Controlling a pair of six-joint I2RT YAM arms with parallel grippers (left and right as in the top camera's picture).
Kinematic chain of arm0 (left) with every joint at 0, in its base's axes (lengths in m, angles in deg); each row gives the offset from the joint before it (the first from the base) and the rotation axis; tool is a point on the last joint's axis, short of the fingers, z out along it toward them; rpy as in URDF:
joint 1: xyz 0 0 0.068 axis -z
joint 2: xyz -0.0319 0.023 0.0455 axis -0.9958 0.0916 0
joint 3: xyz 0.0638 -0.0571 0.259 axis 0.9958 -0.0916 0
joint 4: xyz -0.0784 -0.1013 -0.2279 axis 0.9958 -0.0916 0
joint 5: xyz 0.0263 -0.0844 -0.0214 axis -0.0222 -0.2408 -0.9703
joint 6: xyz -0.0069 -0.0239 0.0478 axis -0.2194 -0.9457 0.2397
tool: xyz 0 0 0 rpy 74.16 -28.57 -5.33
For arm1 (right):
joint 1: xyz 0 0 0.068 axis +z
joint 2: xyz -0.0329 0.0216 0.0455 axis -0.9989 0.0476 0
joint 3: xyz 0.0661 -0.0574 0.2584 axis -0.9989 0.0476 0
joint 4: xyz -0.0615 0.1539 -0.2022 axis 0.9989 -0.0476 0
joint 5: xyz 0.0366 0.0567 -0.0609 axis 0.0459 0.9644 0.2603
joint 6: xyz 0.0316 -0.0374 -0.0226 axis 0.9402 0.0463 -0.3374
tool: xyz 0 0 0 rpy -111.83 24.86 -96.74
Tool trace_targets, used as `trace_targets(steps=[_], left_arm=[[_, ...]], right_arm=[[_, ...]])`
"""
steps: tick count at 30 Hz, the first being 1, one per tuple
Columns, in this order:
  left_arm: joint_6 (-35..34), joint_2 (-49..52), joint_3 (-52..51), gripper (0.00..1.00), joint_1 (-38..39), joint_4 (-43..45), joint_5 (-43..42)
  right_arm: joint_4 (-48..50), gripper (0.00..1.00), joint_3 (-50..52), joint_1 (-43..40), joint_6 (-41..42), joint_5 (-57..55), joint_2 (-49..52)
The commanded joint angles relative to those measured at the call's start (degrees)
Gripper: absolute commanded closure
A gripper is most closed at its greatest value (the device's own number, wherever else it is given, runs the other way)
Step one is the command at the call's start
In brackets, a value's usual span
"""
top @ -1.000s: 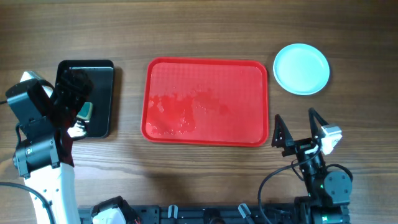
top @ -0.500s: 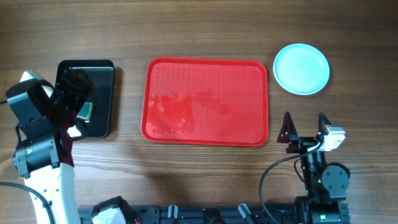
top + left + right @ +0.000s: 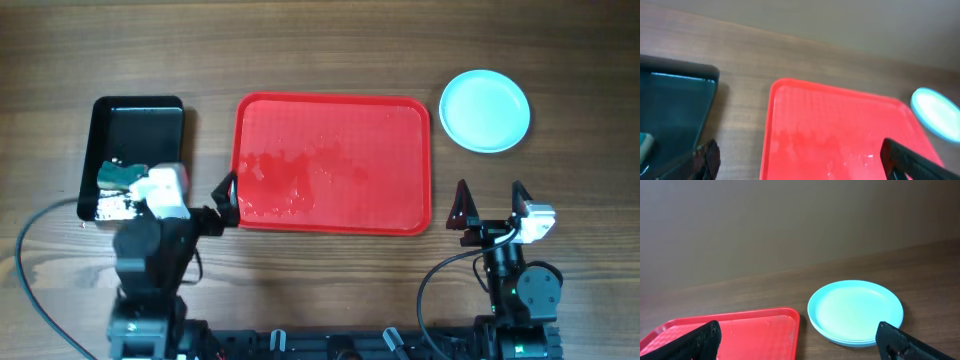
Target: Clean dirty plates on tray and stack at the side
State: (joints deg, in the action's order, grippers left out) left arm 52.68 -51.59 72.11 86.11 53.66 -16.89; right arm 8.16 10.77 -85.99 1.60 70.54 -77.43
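The red tray (image 3: 330, 115) lies mid-table with no plates on it, only wet streaks. It also shows in the left wrist view (image 3: 840, 125) and the right wrist view (image 3: 740, 330). The plates (image 3: 485, 110) sit stacked on the wood to its right, a pale turquoise one on top. The stack also shows in the right wrist view (image 3: 855, 310) and the left wrist view (image 3: 935, 112); no white plate can be made out. My left gripper (image 3: 203, 205) (image 3: 802, 160) is open and empty at the tray's near-left corner. My right gripper (image 3: 490, 205) (image 3: 800, 340) is open and empty, near the tray's near-right corner.
A black glossy tray (image 3: 140, 125) (image 3: 670, 110) lies left of the red tray. A green sponge (image 3: 120, 175) rests at its near end, where white glare shows. Bare wood surrounds both trays.
My left arm has swung off the black tray to the red tray's near-left corner, leaving the sponge on the black one. My right gripper straightened up a second ago and has stayed still since.
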Motion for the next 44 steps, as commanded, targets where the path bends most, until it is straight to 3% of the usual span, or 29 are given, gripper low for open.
trace_targets(steps=[1, 3, 8, 13, 15, 44], left_arm=[[3.30, -8.96, -12.17, 0.00, 0.22, 11.78, 1.75], [3.28, -13.09, -17.66, 0.00, 0.24, 17.03, 4.59], [3.28, -18.88, -20.70, 0.00, 0.24, 17.29, 7.74], [3.28, -25.14, -21.51, 0.00, 0.24, 12.72, 8.92], [3.30, -27.10, -21.51, 0.00, 0.24, 6.71, 9.42], [3.30, -26.99, -21.51, 0.00, 0.24, 6.88, 8.98]], right_arm=[[0.07, 0.00, 0.07, -0.20, -0.72, -0.76, -0.46], [0.07, 0.00, 0.07, -0.20, -0.72, -0.76, -0.46], [0.07, 0.00, 0.07, -0.20, -0.72, -0.76, -0.46], [0.07, 0.00, 0.07, -0.20, -0.72, -0.76, -0.46], [0.07, 0.00, 0.07, -0.20, -0.70, -0.76, -0.46], [0.07, 0.00, 0.07, -0.20, -0.72, -0.76, -0.46]])
